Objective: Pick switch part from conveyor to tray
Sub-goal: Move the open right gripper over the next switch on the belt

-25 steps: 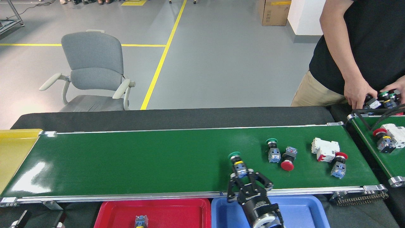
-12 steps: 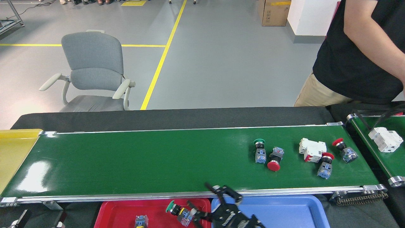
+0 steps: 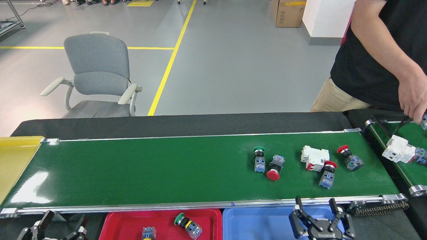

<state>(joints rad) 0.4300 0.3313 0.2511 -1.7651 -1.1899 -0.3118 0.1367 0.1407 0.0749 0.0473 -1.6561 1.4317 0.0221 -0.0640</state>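
Observation:
Several switch parts lie on the right half of the conveyor [image 3: 150, 170]: a green-capped one [image 3: 259, 158], a red-capped one [image 3: 275, 167] beside it, a white breaker [image 3: 314, 157], and two more red-capped parts [image 3: 327, 173] [image 3: 349, 158]. In the red tray [image 3: 163, 216] rest a green-capped switch part [image 3: 187, 225] and a small grey block [image 3: 149, 232]. My right gripper [image 3: 317, 208] stands open and empty over the blue tray [image 3: 260, 223]. My left gripper [image 3: 61, 221] shows at the bottom left, fingers spread, holding nothing.
A person in a black shirt [image 3: 373, 63] stands at the right, one hand [image 3: 412, 96] over the angled second belt [image 3: 408, 160], which carries a white breaker [image 3: 398, 150]. A yellow chute [image 3: 15, 160] sits at the conveyor's left end. A grey chair [image 3: 96, 76] stands behind.
The green-capped part, held by my right gripper over the red tray half a second ago, now lies in that tray. The right gripper moved right over the blue tray, open. Belt parts drifted left.

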